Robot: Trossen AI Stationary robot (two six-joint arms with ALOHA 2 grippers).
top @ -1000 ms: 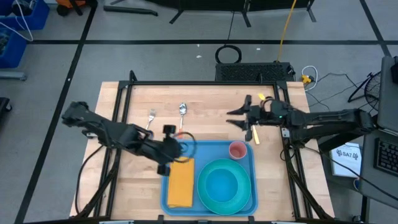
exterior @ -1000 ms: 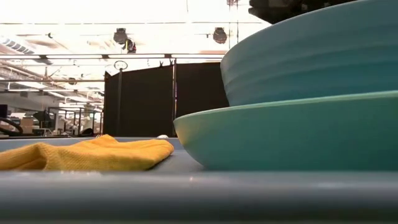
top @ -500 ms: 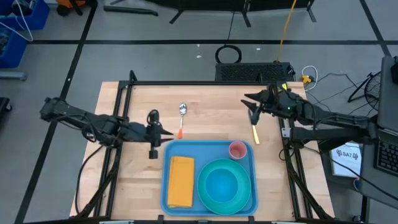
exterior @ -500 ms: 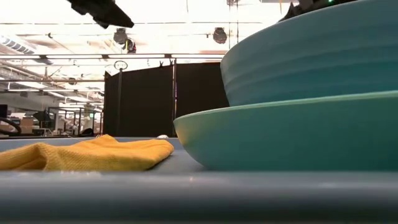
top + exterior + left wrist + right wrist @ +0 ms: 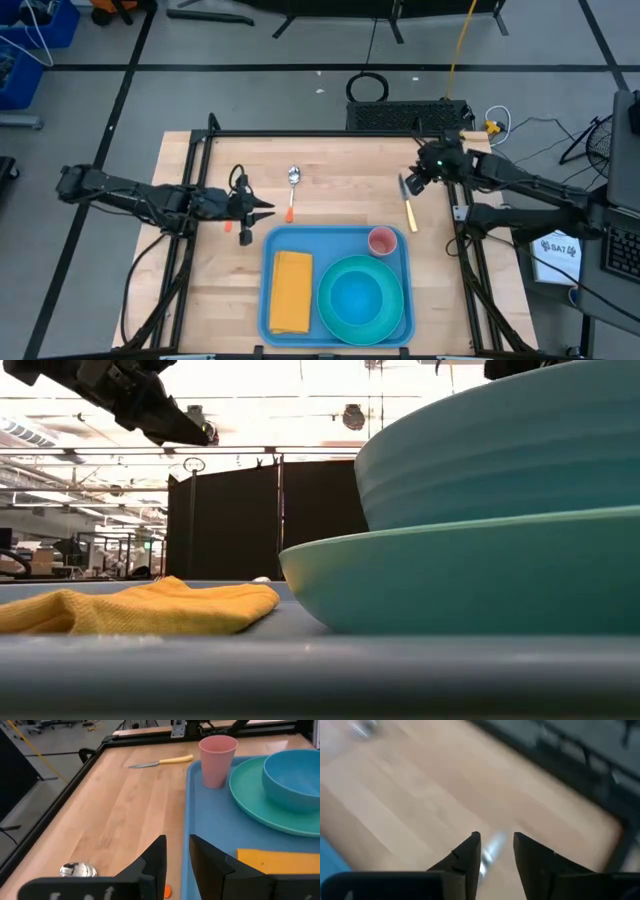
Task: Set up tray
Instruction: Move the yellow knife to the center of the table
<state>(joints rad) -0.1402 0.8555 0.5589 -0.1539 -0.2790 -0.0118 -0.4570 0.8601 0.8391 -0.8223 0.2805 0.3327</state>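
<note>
Your tray point(image 5: 338, 292) sits at the table's point(image 5: 330, 160) near edge, napkin point(image 5: 291, 291), plate point(image 5: 357, 297), bowl point(image 5: 356, 297) and pink cup point(image 5: 381, 240) already aboard. Right claw point(image 5: 405, 186) hangs right over the blade end of the yellow-handled knife point(image 5: 409, 211), fingers a narrow gap apart, empty. The knife's long axis runs back toward the tray's far right corner, so that arm's closest. Left claw point(image 5: 262, 208) hovers slightly parted, empty, above the orange-handled spoon point(image 5: 291, 192), just off the tray's far left corner
</note>
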